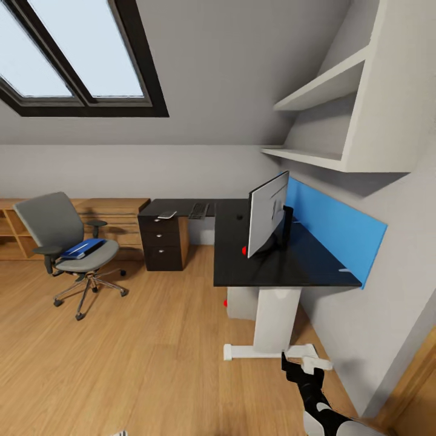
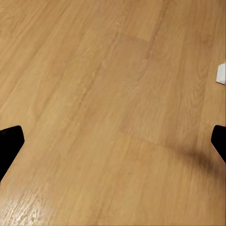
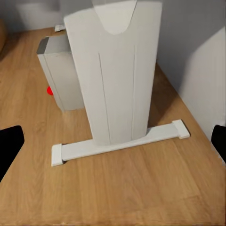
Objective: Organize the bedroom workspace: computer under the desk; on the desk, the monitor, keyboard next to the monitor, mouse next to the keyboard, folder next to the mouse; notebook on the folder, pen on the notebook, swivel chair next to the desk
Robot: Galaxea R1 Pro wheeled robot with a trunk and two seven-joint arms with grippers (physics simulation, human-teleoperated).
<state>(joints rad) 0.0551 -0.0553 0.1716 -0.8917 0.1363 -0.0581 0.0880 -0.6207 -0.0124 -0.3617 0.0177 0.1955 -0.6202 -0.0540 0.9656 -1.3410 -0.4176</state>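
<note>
The folder (image 1: pixel 83 247) lies flat on the seat of the chair (image 1: pixel 68 242), well apart from the bench (image 1: pixel 284 266) and far from both sets of jaws; it is the one task item plainly out of place, so fetching it looks like the main job left. The monitor (image 1: pixel 267 218) stands upright on the bench, its pale back showing, well ahead of the right jaws (image 1: pixel 301 364). The keyboard (image 1: pixel 198 210) lies on the far wing of the bench, apart from the monitor, with a small pale flat thing (image 1: pixel 166 214) beside it above the drawers (image 1: pixel 160 242), too small to name. The computer (image 3: pixel 60 73) sits on the floor (image 1: pixel 151 351) under the bench, just behind the white leg (image 3: pixel 117 70), which is where the task wants it. The right jaws hang low before the leg's foot, spread wide and empty. The left jaws (image 2: pixel 113 146) face bare floor, also wide open with nothing between them. The drawers are closed, contents unseen; the wall shelves (image 1: pixel 327 85) look bare.
</note>
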